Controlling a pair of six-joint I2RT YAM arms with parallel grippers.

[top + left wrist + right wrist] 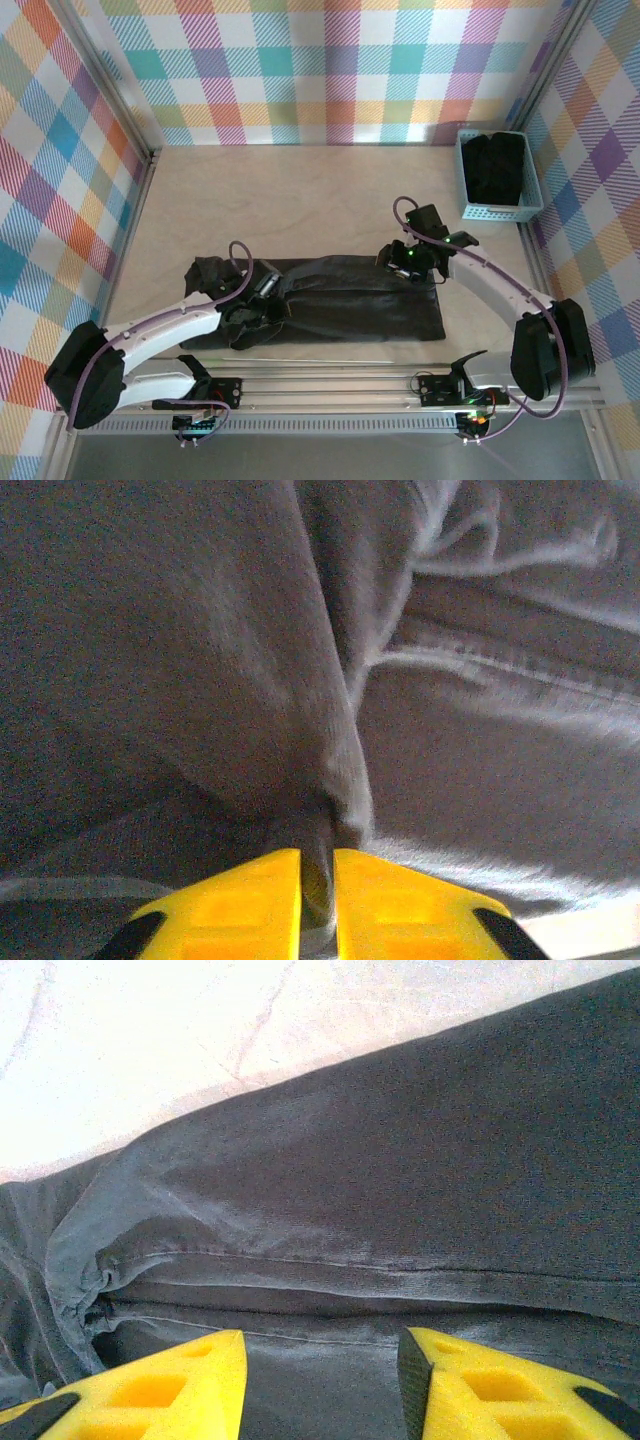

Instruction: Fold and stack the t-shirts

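The dark charcoal t-shirt (350,305) lies wrinkled on the pale wooden surface (300,190), folded to a long strip. The left gripper (317,870) is opening at a raised fold of it at the left part. The right gripper (320,1350) is released, fingers apart, just over the far right edge.

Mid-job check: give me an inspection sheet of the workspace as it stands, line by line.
Surface: pale wooden table.
Job's things: dark t-shirt lying as a long folded band near the arm bases; dark folded cloth in the blue basket at the far right corner.
Clutter: nothing seen.
Tools: left tool opening at a fold of the t-shirt; right tool open over the shirt's far right edge, gripping nothing.
Cables: purple cable looped at each wrist.
Surroundings: plaid walls on three sides.
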